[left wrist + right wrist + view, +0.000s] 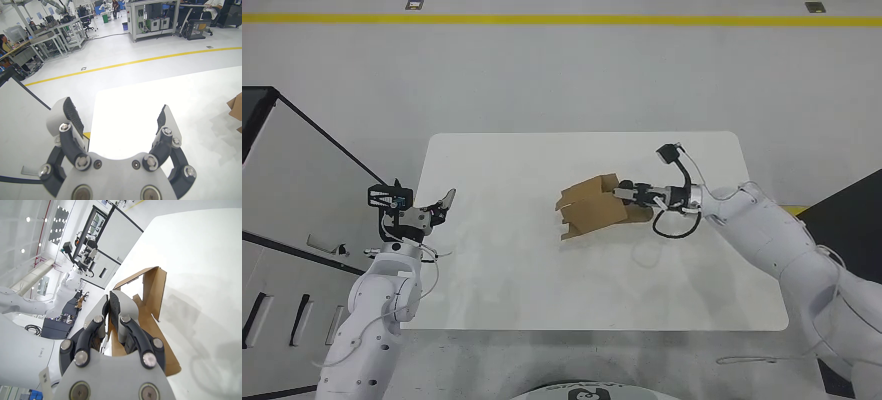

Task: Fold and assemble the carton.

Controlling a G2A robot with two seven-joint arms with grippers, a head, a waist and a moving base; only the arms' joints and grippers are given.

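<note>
— Closest to us, our right gripper (pixel 109 299) has its pads pressed together on a flap of the carton (pixel 154 289), pinching the cardboard between them.

— Where do we find the carton?

— Near the middle of the table (pixel 542 290), half opened and lying on its side. Our right arm stretches in from the right edge, wrist low over the surface.

— And our left gripper (pixel 116 111)?

— Fingers spread wide with nothing between them. We hold it just inside the table's left edge, well apart from the carton.

— What room do we have?

— A wide stretch of white tabletop separates the left gripper from the carton, and more runs along the near edge.
</note>
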